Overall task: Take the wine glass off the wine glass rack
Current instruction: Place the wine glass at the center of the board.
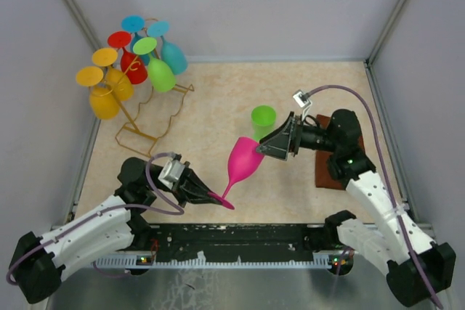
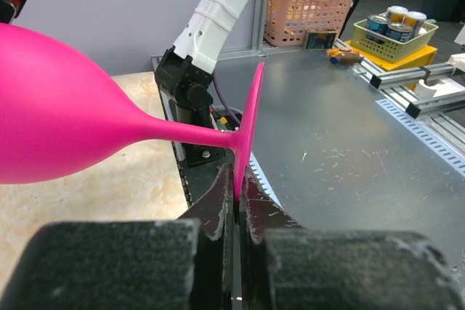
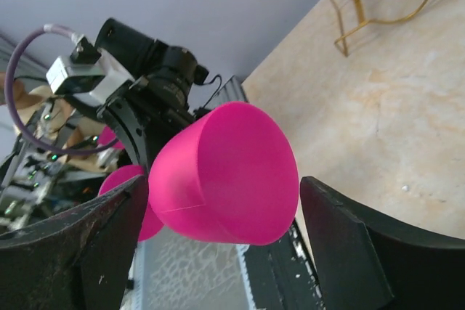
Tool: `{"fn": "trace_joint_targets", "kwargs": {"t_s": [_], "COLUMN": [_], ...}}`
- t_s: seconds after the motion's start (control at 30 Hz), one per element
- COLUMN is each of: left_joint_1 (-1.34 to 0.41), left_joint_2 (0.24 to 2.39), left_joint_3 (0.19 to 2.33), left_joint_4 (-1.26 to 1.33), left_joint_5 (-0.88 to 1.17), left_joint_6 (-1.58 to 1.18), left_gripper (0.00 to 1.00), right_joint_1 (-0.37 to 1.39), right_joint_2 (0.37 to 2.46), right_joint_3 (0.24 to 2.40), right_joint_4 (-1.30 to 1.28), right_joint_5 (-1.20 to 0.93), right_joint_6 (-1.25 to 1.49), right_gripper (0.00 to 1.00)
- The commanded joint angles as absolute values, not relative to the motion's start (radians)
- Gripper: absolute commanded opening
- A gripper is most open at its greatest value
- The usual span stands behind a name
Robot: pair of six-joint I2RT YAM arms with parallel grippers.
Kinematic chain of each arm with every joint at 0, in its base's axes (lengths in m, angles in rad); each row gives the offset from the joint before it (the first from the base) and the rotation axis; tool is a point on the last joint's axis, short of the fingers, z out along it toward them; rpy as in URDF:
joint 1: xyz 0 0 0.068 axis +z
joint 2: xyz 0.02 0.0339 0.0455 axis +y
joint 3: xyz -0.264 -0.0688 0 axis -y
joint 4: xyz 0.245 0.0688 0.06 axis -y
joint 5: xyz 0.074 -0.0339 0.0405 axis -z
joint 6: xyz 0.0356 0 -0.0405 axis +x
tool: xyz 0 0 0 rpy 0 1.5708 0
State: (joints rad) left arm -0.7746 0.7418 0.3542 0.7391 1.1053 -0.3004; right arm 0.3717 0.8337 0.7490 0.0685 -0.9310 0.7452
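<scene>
A pink wine glass (image 1: 243, 161) hangs tilted in the air over the table's middle, off the rack. My left gripper (image 1: 211, 194) is shut on the rim of its flat foot (image 2: 251, 121), and the stem and bowl (image 2: 65, 121) stretch away to the right. My right gripper (image 1: 265, 147) is open, with one finger on each side of the bowl (image 3: 225, 179) and a thin gap at the right finger (image 3: 349, 245). The golden wire wine glass rack (image 1: 156, 117) stands at the back left, with several coloured glasses hanging from it; its wavy base (image 3: 363, 12) also shows in the right wrist view.
A green cup (image 1: 263, 119) stands on the table just behind the right gripper. A brown board (image 1: 327, 157) lies under the right arm. Grey walls close in the table on three sides. Off the table, a pink basket (image 2: 312, 5) stands on a metal bench.
</scene>
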Motion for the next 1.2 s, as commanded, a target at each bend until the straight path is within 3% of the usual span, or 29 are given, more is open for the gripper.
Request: {"fn": "trace_joint_targets", "kwargs": {"t_s": [0.0,0.17,0.33,0.73,0.9,1.07,1.17], "left_joint_1": [-0.779,-0.779,-0.779,-0.779,-0.779,-0.779,-0.779], "left_joint_2": [0.759,0.758,0.69,0.699,0.671,0.646,0.635], "left_joint_3": [0.362,0.358,0.422,0.439,0.449,0.45,0.453], "left_joint_4": [0.866,0.843,0.421,0.426,0.329,0.292,0.264], "left_joint_5": [1.15,1.161,1.129,1.138,1.109,1.112,1.115], "left_joint_6": [-0.358,-0.319,-0.053,-0.046,0.011,0.021,0.031], "left_gripper": [0.0,0.0,0.0,0.0,0.0,0.0,0.0], "right_joint_1": [0.373,0.38,0.39,0.515,0.514,0.51,0.493], "right_joint_2": [0.869,0.895,0.894,0.875,0.843,0.833,0.835], "right_joint_3": [0.734,0.683,0.688,0.738,0.769,0.796,0.79], "right_joint_4": [0.332,0.637,0.656,0.464,0.295,0.173,0.186], "right_joint_5": [-1.14,-1.287,-1.368,-1.388,-1.339,-1.277,-1.262], "right_joint_6": [0.87,1.044,1.05,0.854,0.729,0.655,0.681], "right_gripper": [0.83,0.81,0.71,0.45,0.4,0.47,0.41]}}
